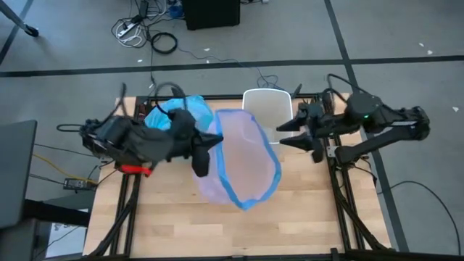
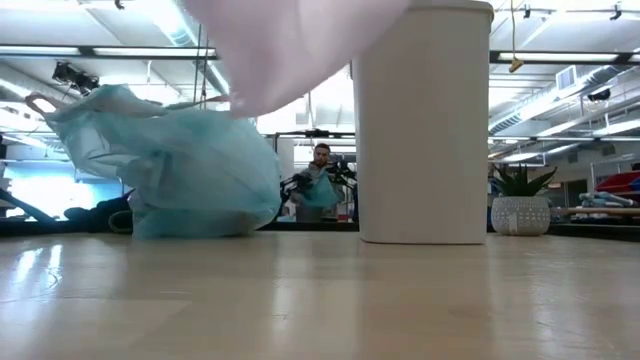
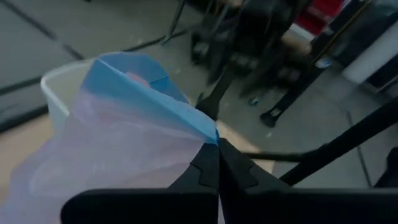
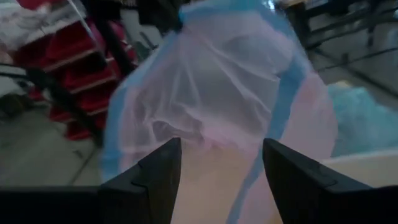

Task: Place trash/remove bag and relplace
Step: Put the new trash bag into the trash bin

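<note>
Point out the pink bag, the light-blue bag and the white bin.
pink bag [image 1: 243, 156], high view, on its translucent middle.
light-blue bag [image 2: 190, 170], low view, on its crinkled side.
white bin [image 2: 422, 120], low view, on its front wall.

Pale pink bag [image 1: 243, 156], blue rim; light-blue bag [image 2: 185, 170]; white bin [image 2: 425, 120].

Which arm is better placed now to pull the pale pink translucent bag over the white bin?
Probably the right. Its open gripper faces the pink bag beside the white plastic bin; the left gripper is shut on the bag's blue rim.
</note>
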Action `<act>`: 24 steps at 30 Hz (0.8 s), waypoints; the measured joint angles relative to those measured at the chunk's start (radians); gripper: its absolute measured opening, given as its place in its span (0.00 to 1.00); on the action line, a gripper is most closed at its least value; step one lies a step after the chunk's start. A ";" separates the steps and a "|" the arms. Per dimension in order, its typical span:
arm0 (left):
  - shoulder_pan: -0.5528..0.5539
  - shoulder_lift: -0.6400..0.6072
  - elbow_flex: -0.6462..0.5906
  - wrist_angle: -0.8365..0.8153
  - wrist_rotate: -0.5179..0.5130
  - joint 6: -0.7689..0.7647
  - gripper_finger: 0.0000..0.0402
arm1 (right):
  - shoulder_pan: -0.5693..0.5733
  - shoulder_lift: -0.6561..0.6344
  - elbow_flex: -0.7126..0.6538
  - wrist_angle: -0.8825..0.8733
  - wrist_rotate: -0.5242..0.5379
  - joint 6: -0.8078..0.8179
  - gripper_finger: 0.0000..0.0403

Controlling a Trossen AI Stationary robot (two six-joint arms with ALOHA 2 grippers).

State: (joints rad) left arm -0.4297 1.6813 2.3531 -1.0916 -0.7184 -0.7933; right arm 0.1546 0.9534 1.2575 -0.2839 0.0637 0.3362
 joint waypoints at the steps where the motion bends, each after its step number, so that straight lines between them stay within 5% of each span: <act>1: 0.007 -0.007 0.000 0.021 0.006 0.029 0.00 | 0.005 0.023 0.016 0.003 0.025 -0.027 0.53; 15: 0.136 -0.057 0.001 0.210 0.168 0.368 0.00 | 0.030 0.277 0.307 -0.100 0.283 -0.186 0.56; 24: 0.260 -0.055 0.001 0.219 0.156 0.478 0.00 | 0.120 0.332 0.507 -0.260 0.627 -0.379 0.57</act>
State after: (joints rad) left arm -0.1694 1.6260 2.3543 -0.8721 -0.5624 -0.3155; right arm 0.2749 1.2850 1.7641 -0.5437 0.6907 -0.0427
